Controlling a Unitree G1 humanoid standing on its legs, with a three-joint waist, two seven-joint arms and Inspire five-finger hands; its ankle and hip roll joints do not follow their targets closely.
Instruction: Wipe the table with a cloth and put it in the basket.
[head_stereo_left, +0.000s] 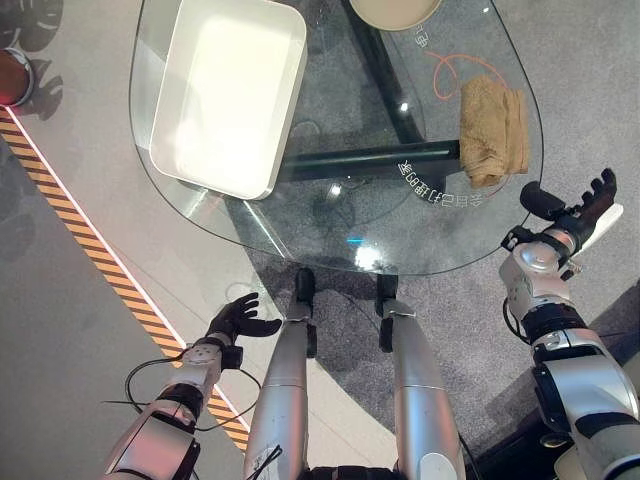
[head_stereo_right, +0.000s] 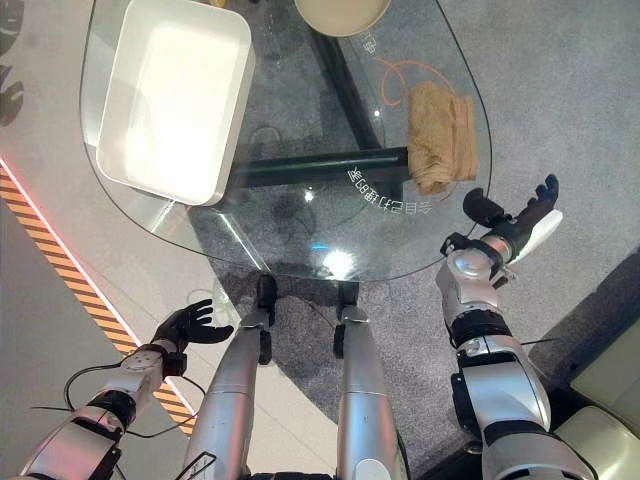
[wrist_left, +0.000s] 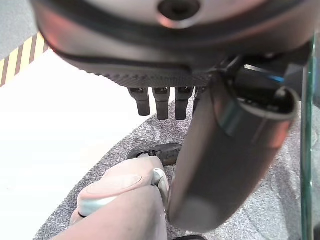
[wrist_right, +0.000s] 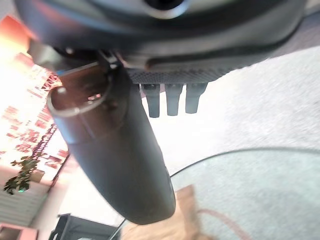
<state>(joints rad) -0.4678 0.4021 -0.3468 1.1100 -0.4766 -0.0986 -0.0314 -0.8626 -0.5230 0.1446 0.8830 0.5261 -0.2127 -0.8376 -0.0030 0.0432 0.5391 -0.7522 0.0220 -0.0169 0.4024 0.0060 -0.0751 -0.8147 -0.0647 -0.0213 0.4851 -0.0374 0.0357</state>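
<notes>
I see the cloth (head_stereo_left: 492, 131) folded near the table's (head_stereo_left: 330, 235) right edge, the basket (head_stereo_left: 228, 95) at its left. Both my robot hands, right (head_stereo_left: 585, 212) and left (head_stereo_left: 238, 320), hang released off the table. Reaching carelessly could drag the cloth off that edge.

Count of things on the glass surface (head_stereo_left: 330, 215)

One tan cloth (head_stereo_left: 492, 130), one white basket (head_stereo_left: 228, 92), one round beige dish (head_stereo_left: 394, 10), one orange printed line (head_stereo_left: 452, 72).

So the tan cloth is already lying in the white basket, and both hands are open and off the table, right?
Not quite. The tan cloth lies folded on the glass table near its right edge, not in the white basket, as the left eye view shows. The rest holds: the left hand and right hand are open, off the table.
</notes>
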